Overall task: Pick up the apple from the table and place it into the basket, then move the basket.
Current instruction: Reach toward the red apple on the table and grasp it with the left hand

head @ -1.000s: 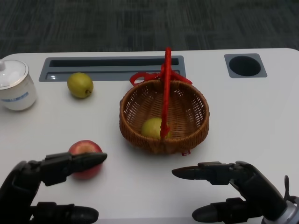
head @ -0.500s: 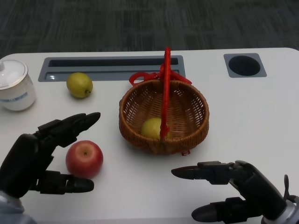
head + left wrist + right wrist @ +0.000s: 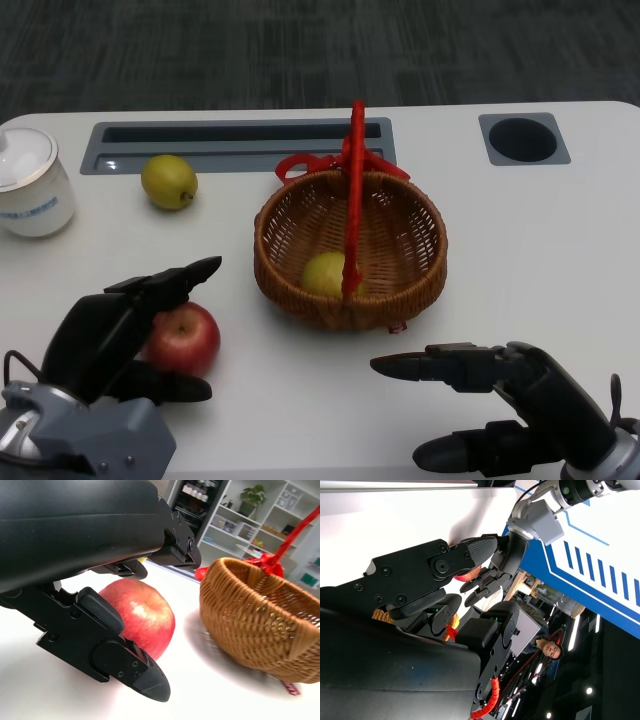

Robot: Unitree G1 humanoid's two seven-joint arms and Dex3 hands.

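The round red apple (image 3: 183, 338) lay on the white counter (image 3: 540, 240), just to the near left of the round brown wicker basket (image 3: 350, 248), and was not yet lifted. The left hand (image 3: 110, 335) bracketed the fruit: its upper fingers (image 3: 175, 280) arched over the apple's far side while a lower one lay along the near side, a placement suited to closing from both sides. The left wrist view showed the fingers apart and close around the apple, but whether they touched it could not be told, so the hand was released rather than gripping. The basket's red handle (image 3: 354, 195) stood upright across the opening, so the apple would probably have to enter to one side of it. A yellow-green fruit (image 3: 326, 273) already lay inside the basket. The right hand (image 3: 495, 405) rested near the counter's front edge, its fingers spread and holding nothing, presumably kept clear for the later basket move.
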